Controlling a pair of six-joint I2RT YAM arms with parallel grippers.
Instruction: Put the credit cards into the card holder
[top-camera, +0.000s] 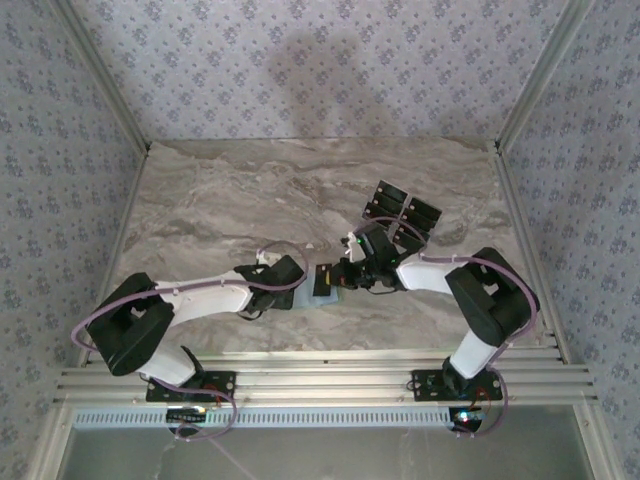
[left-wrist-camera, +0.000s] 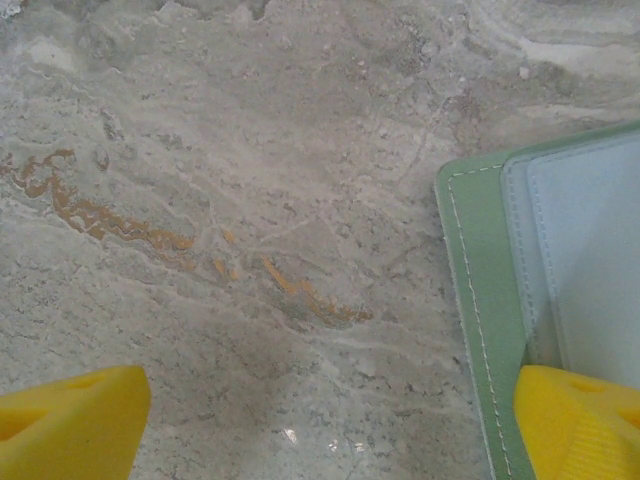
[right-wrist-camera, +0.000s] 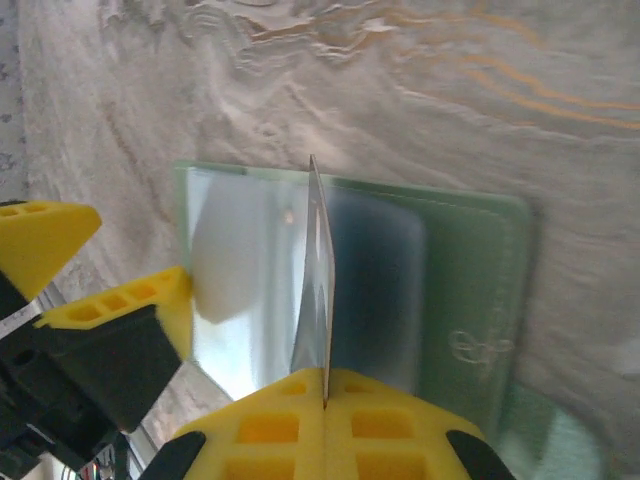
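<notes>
The pale green card holder (right-wrist-camera: 470, 290) lies flat on the marble top, its clear inner pocket facing up. My right gripper (right-wrist-camera: 325, 385) is shut on one credit card (right-wrist-camera: 318, 270), held edge-on just above the holder's pocket. In the top view this gripper (top-camera: 338, 277) and the held card (top-camera: 324, 278) sit at the table's near middle, over the holder (top-camera: 318, 298). My left gripper (left-wrist-camera: 325, 430) is open wide and low over the table; its right fingertip (left-wrist-camera: 580, 420) rests on or just over the holder's left edge (left-wrist-camera: 480, 280). Several more black credit cards (top-camera: 405, 213) lie behind the right arm.
The marble table (top-camera: 230, 200) has bare room at the left and back. Patterned walls and metal posts (top-camera: 525, 90) close it in. The left gripper's yellow fingers (right-wrist-camera: 130, 305) stand close beside the holder's left side in the right wrist view.
</notes>
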